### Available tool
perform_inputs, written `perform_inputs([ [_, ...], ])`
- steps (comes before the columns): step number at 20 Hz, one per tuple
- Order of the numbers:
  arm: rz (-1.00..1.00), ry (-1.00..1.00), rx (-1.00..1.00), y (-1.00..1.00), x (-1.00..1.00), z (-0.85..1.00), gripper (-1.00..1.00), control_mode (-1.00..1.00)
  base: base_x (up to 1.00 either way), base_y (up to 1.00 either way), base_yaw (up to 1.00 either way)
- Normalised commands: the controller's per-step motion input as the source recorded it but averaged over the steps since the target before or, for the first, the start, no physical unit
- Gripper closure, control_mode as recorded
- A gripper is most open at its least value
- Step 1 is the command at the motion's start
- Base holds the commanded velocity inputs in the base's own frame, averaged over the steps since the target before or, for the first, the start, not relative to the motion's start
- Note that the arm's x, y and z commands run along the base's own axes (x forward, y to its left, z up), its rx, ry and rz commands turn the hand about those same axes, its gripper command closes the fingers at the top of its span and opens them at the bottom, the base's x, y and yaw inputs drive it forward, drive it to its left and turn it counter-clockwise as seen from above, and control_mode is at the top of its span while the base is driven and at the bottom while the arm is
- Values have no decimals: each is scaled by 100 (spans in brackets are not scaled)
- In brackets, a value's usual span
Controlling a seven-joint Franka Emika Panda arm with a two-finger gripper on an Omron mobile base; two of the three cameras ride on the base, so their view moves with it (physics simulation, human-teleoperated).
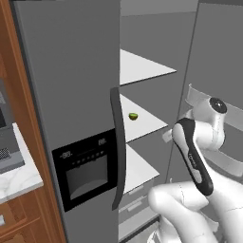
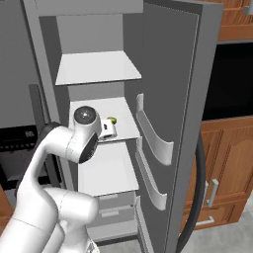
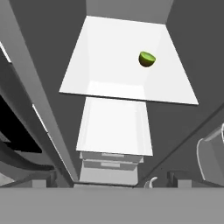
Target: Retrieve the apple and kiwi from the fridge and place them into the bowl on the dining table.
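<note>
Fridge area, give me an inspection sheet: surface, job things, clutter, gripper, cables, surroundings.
Surface: white shelves inside the fridge; right door open, left door shut.
Job things: kiwi on the middle shelf, towards its right side in the hand view. Apple: nothing seen.
Clutter: nothing seen.
Gripper: gripper open, holding nothing, short of the kiwi.
Cables: nothing seen.
Surroundings: wooden cabinets and a black oven to the right; marble counter to the left.
</note>
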Motion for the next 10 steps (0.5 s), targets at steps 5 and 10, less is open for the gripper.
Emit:
perform_inputs([
  [5, 0, 0, 1, 0, 63, 0, -100, -100, 0, 0, 0],
  [10, 0, 0, 1, 0, 62, 0, -100, -100, 0, 0, 0],
])
